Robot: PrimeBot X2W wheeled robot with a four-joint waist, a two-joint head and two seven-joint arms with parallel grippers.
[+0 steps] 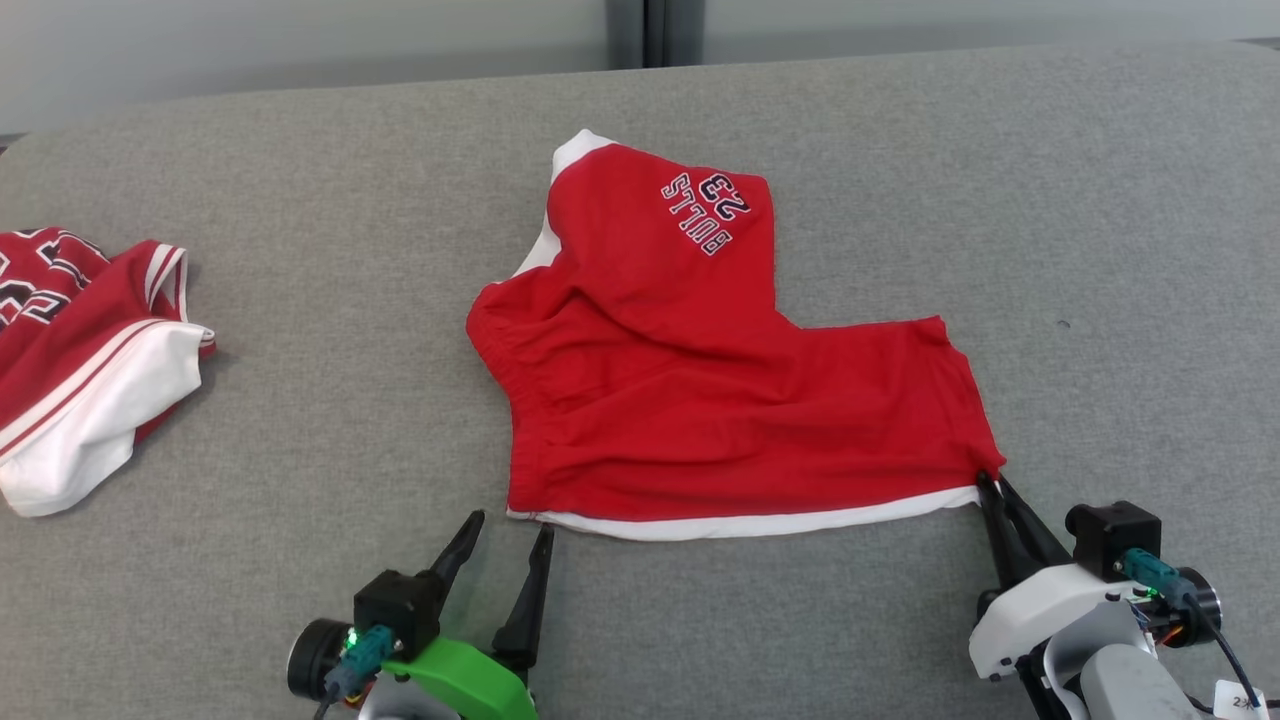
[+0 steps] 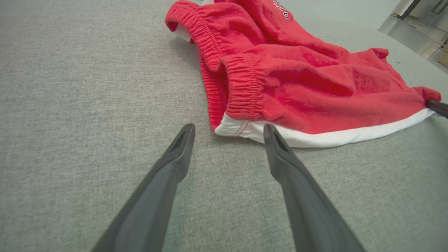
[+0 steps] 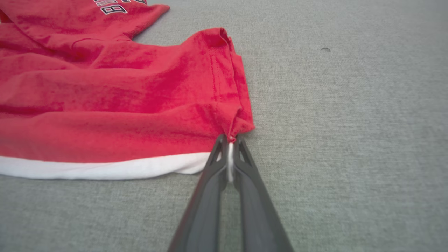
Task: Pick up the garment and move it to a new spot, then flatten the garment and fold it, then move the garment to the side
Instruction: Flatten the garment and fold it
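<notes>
The red shorts (image 1: pixel 700 400) are lying partly crumpled in the middle of the grey table (image 1: pixel 300 420), with the white hem on the near side. Their near right corner is being pinched by the right gripper (image 1: pixel 992 481), and its fingers are being pressed together on the cloth. The left gripper (image 1: pixel 510 523) is being held wide open just beside the near left corner of the shorts. A jersey (image 1: pixel 80 360) is lying at the left edge, well apart.
</notes>
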